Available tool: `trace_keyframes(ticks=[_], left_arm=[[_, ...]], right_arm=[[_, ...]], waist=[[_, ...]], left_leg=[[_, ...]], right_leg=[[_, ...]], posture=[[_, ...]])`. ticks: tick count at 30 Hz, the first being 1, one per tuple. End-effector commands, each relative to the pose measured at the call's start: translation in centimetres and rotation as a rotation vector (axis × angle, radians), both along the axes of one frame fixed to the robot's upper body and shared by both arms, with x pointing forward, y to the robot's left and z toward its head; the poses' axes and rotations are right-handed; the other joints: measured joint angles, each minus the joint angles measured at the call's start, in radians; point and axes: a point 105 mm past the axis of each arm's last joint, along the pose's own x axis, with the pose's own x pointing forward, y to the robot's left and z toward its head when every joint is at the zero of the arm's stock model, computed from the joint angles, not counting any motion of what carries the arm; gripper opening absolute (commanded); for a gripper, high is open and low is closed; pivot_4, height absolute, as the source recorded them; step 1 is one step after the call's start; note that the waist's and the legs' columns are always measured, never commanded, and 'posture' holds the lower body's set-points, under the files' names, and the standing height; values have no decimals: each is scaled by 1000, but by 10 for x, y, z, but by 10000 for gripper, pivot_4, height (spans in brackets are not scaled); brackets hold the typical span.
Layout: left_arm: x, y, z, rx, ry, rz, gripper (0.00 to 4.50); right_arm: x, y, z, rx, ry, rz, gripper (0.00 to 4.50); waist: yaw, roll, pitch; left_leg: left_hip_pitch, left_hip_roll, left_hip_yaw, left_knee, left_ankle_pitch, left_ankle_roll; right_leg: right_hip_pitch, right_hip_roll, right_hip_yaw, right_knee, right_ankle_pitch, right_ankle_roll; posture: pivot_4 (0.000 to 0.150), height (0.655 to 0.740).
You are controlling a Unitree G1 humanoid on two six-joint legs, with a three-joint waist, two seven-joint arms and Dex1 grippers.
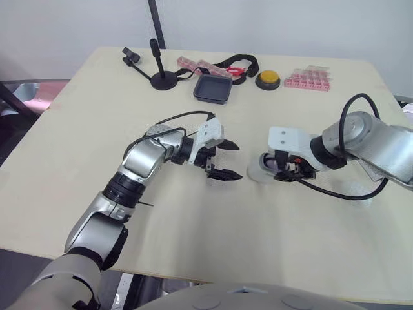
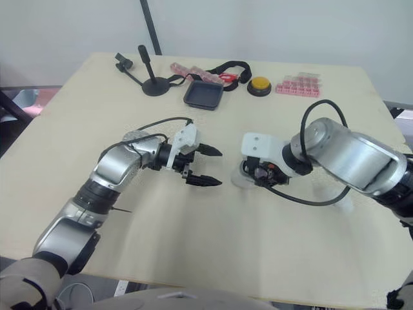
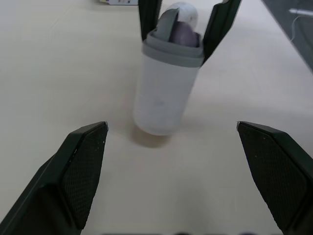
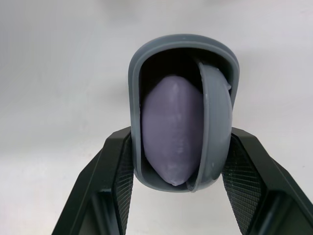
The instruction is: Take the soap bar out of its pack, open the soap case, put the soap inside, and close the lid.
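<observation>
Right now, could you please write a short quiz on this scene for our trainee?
1. True or false: the left gripper is shut on the soap case.
2. What sits inside the soap case? A. the purple soap bar; B. a sponge; C. nothing.
3. Which gripper holds the soap case?
Key: 1 false, it is open and apart from the case; 2 A; 3 the right gripper.
</observation>
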Motion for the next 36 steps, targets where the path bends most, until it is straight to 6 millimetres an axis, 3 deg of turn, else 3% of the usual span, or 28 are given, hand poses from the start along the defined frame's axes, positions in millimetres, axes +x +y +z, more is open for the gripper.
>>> trace_keyframes(ticks=[1, 13, 22, 36], left_arm=[[1, -7, 4, -9, -86, 11, 44882], [-2, -23, 4, -43, -71, -8, 44882], [-7, -37, 0, -51, -82, -35, 44882], [-2, -35, 0, -46, -112, -34, 44882]], right_arm=[[7, 3, 11, -24, -69, 23, 20531], [14, 14, 15, -28, -87, 64, 20531], [12, 23, 18, 1, -90, 86, 20531], [11, 25, 14, 0, -86, 89, 20531]], waist=[[-9, 0, 0], [-26, 0, 0], [-32, 0, 0], [-35, 0, 0]], left_leg=[[0, 0, 0, 0, 0, 0], [4, 5, 3, 4, 0, 0], [1, 5, 5, 6, 0, 0], [4, 6, 5, 7, 0, 0]], right_leg=[[0, 0, 1, 0, 0, 0], [-4, 0, 3, 12, 0, -1], [-3, 2, 10, 8, 0, -1], [-4, 3, 10, 11, 0, -1]], posture=[[1500, 7400], [1500, 7400], [1500, 7400], [1500, 7400]])
